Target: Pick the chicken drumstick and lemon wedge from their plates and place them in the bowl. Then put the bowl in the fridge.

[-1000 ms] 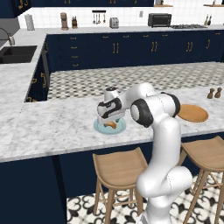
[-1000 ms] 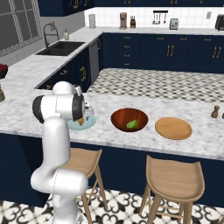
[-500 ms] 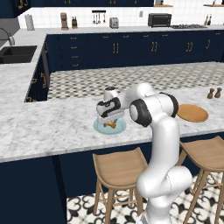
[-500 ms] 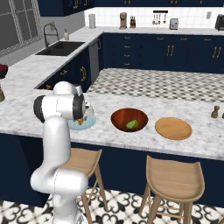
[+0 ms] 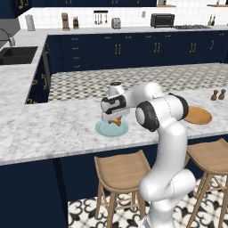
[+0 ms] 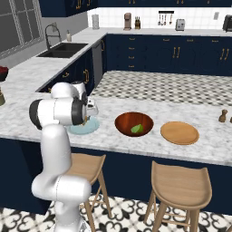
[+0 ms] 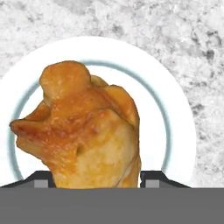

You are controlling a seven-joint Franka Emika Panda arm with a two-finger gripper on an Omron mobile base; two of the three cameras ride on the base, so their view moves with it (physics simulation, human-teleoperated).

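No text or labels legible — none anywhere.

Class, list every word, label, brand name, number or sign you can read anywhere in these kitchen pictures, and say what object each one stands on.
None: no readable text in any view.
The chicken drumstick, its light-blue plate, the bowl, the wooden plate and the marble counter are all unmarked.
The toaster oven on the back counter is too small to show any label.

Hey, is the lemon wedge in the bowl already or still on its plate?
In the bowl: the lemon wedge lies inside the dark bowl, and the tan wooden plate beside it is bare.
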